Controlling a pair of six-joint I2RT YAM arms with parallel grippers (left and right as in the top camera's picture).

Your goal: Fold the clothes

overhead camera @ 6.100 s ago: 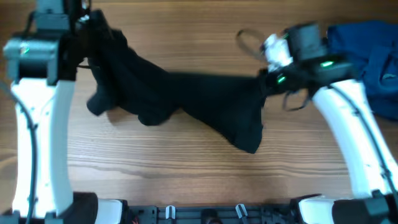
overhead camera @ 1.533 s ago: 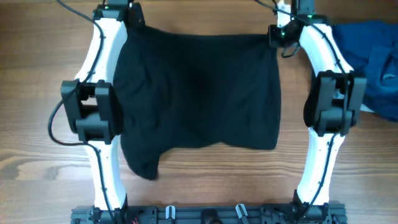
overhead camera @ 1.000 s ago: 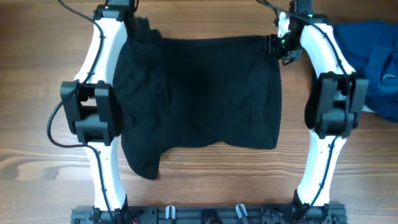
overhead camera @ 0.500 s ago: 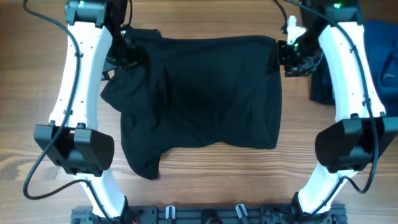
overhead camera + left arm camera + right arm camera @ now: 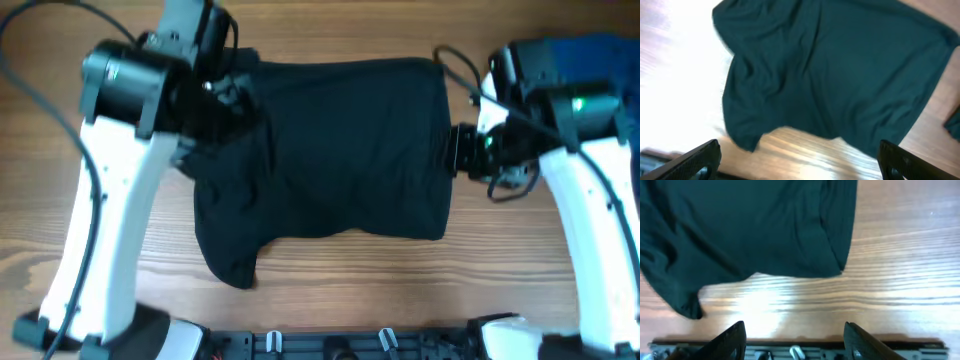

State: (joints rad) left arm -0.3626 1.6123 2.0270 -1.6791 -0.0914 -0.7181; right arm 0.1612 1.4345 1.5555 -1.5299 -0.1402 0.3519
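The left end effector [image 5: 799, 150] stands wide and empty above the black shirt [image 5: 330, 150]. The right end effector [image 5: 795, 332] is also parted and grips nothing, beside the shirt's right edge. The shirt lies spread on the wooden counter [image 5: 330, 290], one sleeve trailing near-left. A blue garment [image 5: 600, 45] lies at the far right.

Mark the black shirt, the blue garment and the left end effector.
black shirt [image 5: 340, 150], overhead, middle of its body
blue garment [image 5: 612, 55], overhead, exposed upper part
left end effector [image 5: 799, 147], left wrist, midway between fingertips
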